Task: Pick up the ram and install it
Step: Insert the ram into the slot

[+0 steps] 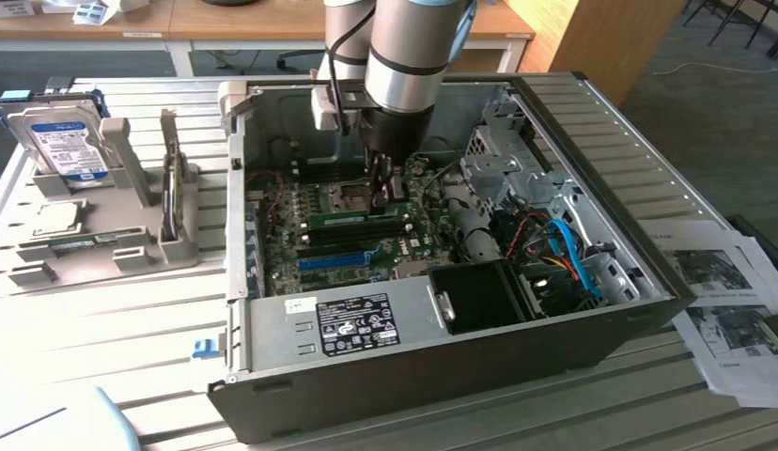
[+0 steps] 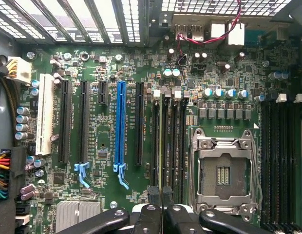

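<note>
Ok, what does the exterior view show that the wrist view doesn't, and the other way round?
Exterior view: the whole open computer case, the arm reaching into it, a hard drive in a grey holder on the exterior view's left, printed sheets on its right, and the ram as a green stick among the black memory slots.
Wrist view: a close look down at a white slot and the capacitors.
Both: the motherboard, the blue slot, the processor socket, and the shut pincer over those memory slots.
</note>
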`<state>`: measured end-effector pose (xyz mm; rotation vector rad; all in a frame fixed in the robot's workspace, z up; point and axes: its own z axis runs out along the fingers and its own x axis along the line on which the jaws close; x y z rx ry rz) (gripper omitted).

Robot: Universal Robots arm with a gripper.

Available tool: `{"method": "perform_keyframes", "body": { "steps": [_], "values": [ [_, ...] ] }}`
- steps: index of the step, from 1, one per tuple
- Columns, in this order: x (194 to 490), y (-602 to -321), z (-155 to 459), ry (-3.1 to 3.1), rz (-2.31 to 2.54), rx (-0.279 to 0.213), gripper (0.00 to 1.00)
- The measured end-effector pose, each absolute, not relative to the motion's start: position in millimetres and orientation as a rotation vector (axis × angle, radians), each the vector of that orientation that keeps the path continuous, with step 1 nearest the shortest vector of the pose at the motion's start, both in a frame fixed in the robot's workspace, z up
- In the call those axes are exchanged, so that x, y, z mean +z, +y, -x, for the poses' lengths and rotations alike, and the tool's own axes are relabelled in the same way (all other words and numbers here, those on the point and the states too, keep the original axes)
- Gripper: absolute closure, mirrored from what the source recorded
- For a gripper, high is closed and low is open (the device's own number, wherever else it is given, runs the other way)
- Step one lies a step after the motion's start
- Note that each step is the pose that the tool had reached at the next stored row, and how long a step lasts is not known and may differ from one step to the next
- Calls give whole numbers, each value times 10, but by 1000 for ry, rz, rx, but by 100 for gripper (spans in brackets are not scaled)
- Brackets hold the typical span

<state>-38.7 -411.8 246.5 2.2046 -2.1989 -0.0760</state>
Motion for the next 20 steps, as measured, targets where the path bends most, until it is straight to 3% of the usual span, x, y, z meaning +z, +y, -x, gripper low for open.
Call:
{"method": "perform_keyframes", "body": {
  "steps": [20],
  "values": [
    [2463, -4118, 373, -2224, -2184, -74, 89]
  ]
}}
